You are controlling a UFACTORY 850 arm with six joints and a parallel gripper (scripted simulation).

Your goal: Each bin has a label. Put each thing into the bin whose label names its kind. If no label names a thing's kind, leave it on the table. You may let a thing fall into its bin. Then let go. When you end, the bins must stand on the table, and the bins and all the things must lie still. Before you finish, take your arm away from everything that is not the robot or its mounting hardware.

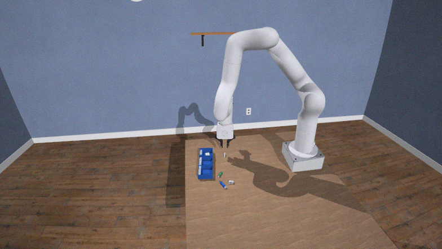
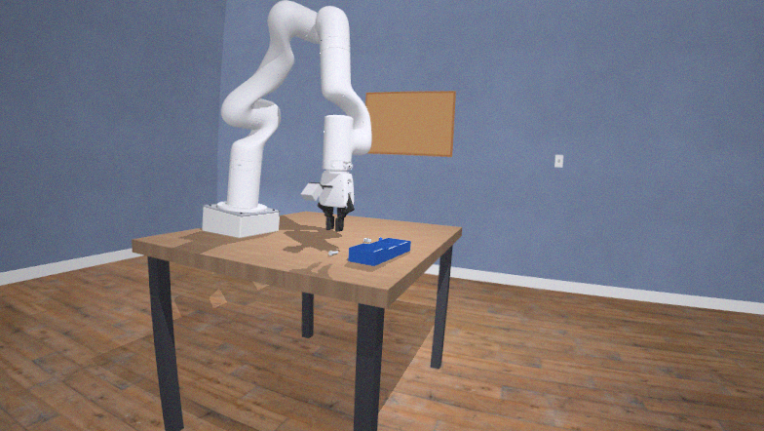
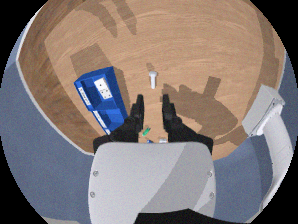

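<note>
A blue bin (image 1: pixel 205 163) with three labelled compartments lies on the table; a small white thing (image 1: pixel 206 153) lies in its far compartment. A small white bolt-like thing (image 1: pixel 225 154) lies to the right of the bin's far end. A green thing (image 1: pixel 220 174), a grey-white thing (image 1: pixel 230 182) and a blue thing (image 1: pixel 222 185) lie by the bin's near end. My gripper (image 1: pixel 225 144) hangs above the table, just beyond the white bolt-like thing (image 3: pixel 153 78). In the wrist view its fingers stand a little apart with nothing between them, and the bin (image 3: pixel 103 99) is to their left.
The robot's base (image 1: pixel 302 158) stands at the table's right side. In the exterior view the bin (image 2: pixel 379 250) lies near the table's right edge, with the gripper (image 2: pixel 334 224) to its left.
</note>
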